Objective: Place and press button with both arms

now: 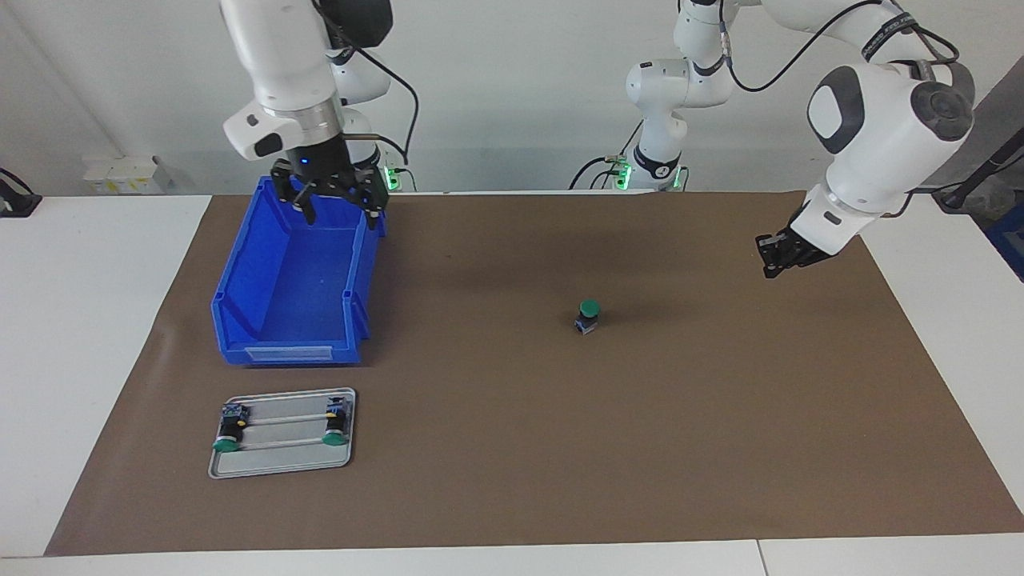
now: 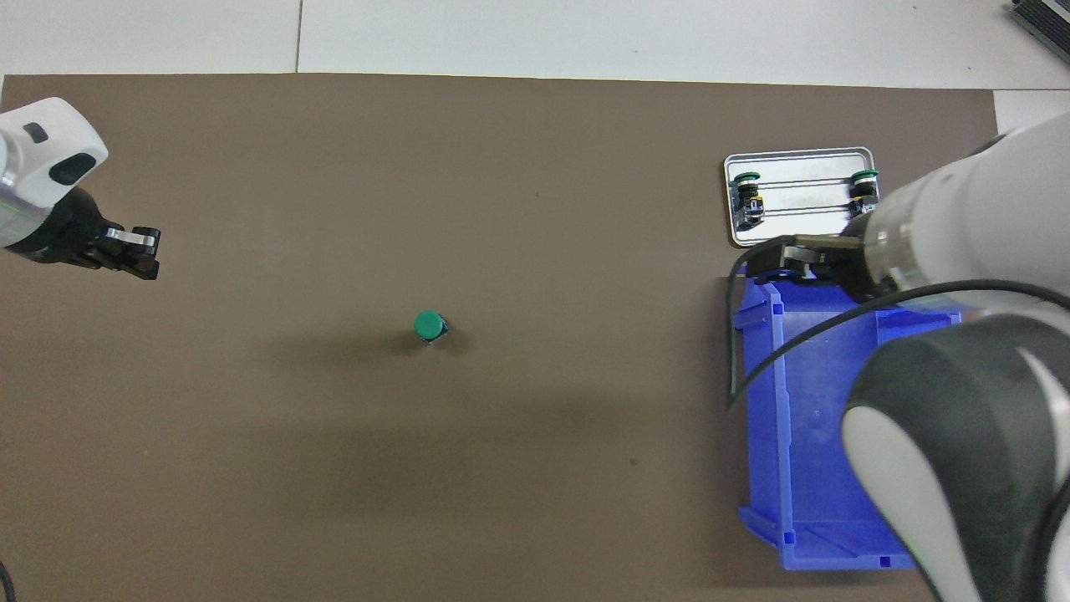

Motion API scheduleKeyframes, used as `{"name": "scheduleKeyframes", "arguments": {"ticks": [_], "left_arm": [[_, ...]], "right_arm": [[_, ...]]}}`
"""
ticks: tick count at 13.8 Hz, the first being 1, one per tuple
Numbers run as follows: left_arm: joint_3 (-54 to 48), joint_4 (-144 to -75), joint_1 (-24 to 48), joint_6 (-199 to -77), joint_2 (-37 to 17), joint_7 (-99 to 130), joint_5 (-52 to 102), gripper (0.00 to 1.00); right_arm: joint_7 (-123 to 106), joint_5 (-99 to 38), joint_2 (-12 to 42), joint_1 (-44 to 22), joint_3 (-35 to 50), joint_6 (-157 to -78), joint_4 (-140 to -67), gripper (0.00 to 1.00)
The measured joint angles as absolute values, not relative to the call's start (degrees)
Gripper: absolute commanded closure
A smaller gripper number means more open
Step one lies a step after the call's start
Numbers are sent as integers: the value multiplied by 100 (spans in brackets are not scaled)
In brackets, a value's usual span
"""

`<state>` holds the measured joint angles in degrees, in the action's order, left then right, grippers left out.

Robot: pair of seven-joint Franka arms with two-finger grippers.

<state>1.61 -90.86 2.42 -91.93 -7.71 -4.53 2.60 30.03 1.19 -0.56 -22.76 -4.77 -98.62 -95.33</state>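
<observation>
While button [image 1: 589, 315] stands upright mid-counter, shut, empty left hand [image 1: 773, 258] is judged nearer; right hand [image 1: 336, 202] held wide over bin [image 1: 280, 296].

We see a white table [image 1: 96, 320] covered over most of its top by a brown mat [image 1: 560, 448]. Above it stands a plain white wall [image 1: 512, 96]. Against that wall, at the right arm's end, sits a small white box [image 1: 124, 174]. Soft shadows lie on the mat under even light.
</observation>
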Motion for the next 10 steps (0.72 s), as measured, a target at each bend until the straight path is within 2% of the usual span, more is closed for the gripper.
{"name": "scheduleKeyframes", "arguments": {"ticks": [1, 2, 4, 7, 10], "left_arm": [[159, -8908, 221, -8988, -763, -461, 260, 100], [143, -8739, 222, -8807, -760, -461, 260, 82], [98, -8466, 236, -8599, -758, -461, 260, 2], [11, -8346, 276, -8578, -761, -461, -45, 0], [-55, -8348, 294, -8716, -765, -460, -116, 0]], "right_arm": [[3678, 120, 55, -2587, -472, -10115, -9593, 0], [4354, 121, 212, -2870, -467, -10398, -9629, 0], [5611, 122, 647, -3399, -460, -10958, -9654, 0], [7264, 127, 1387, -4081, -455, -11829, -9653, 0], [8469, 127, 1888, -4476, -455, -12395, -9536, 0]]}}
